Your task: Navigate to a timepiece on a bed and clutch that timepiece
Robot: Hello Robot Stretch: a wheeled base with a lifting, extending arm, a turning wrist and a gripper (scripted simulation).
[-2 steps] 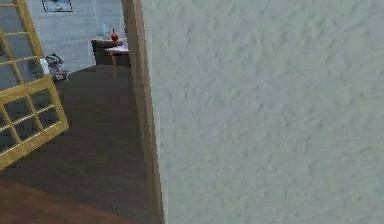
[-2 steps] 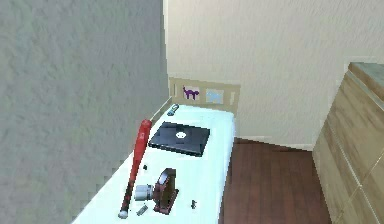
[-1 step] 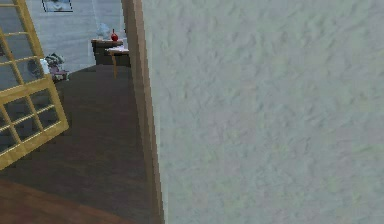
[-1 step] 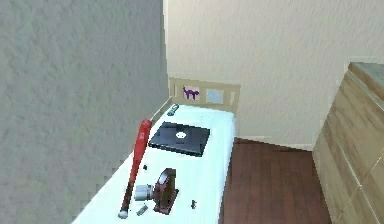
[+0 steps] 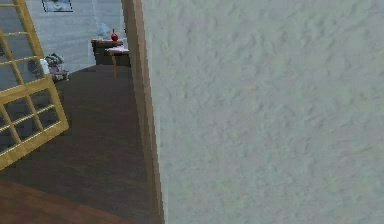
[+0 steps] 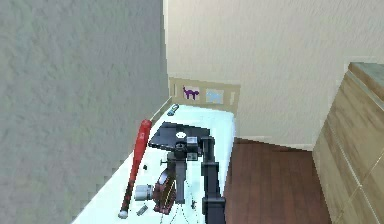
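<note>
Gripper (image 6: pixel 178 160) hung at the bed (image 6: pixel 218 128), its grasp impossible to tell; the bat (image 6: pixel 137 160) at nine o'clock risked snagging.

You will find no text, number or brand here that can be read. The nearest to a sign is on the headboard (image 6: pixel 205 95) at the far end of the bed (image 6: pixel 222 130): a small purple figure (image 6: pixel 189 95) beside a pale square (image 6: pixel 214 96), neither showing legible letters.
</note>
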